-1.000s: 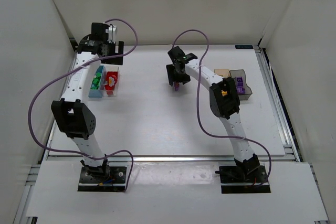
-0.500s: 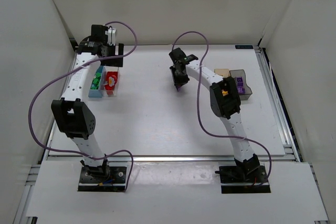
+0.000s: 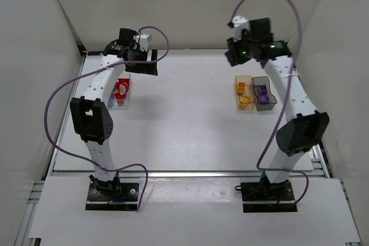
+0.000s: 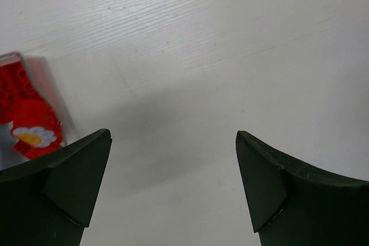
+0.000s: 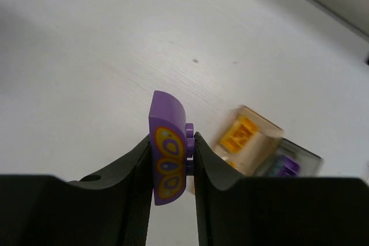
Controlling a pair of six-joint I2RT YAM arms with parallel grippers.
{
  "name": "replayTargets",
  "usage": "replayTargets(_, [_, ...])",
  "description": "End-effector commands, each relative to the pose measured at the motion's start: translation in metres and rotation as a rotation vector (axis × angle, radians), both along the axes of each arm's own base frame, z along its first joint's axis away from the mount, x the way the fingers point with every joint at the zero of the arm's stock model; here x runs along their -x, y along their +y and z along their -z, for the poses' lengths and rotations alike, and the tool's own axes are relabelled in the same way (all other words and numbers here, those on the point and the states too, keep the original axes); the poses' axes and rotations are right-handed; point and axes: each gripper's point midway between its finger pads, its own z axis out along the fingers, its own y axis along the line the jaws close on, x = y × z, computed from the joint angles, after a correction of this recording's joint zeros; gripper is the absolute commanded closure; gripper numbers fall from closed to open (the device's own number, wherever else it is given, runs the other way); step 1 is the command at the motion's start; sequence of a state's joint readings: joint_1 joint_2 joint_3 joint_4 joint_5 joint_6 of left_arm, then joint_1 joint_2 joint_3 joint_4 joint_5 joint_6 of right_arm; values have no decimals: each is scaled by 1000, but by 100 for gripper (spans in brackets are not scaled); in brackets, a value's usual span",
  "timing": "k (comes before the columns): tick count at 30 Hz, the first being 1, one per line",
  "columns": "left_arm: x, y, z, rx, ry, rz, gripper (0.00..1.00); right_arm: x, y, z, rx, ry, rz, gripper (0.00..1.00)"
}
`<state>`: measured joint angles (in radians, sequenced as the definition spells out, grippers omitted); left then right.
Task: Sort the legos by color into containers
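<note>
Clenching a small purple printed plastic brick (image 5: 166, 116), your right claw (image 5: 171, 142) hangs high, presumably bound for the smoky grey bin (image 3: 264, 94); left claw (image 4: 173, 154) gapes, empty.

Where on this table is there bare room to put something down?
The wide middle of the table is bare, bordered by the red-filled bin and the orange bin. Crowded: the grey bin sits close beside the orange.
</note>
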<state>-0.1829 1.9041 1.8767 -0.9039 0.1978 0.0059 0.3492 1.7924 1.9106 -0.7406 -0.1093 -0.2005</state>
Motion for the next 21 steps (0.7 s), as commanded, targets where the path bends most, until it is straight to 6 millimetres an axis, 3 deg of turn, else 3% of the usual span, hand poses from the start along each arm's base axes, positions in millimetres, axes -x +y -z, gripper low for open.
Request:
replayTargets(1, [-14, -24, -23, 79, -57, 60, 1, 23, -47, -1, -14, 59, -158, 100])
replayTargets(5, [-23, -32, -25, 58, -76, 91, 1, 42, -100, 17, -62, 190, -162, 100])
replayTargets(6, [-24, -32, -26, 56, -77, 93, 1, 41, -121, 21, -78, 208, -120, 100])
replayTargets(13, [-28, -30, -19, 26, -68, 89, 1, 46, -154, 78, -195, 373, -97, 98])
replayTargets(21, [-22, -20, -12, -22, -57, 66, 0, 22, -182, 131, -159, 451, 44, 99])
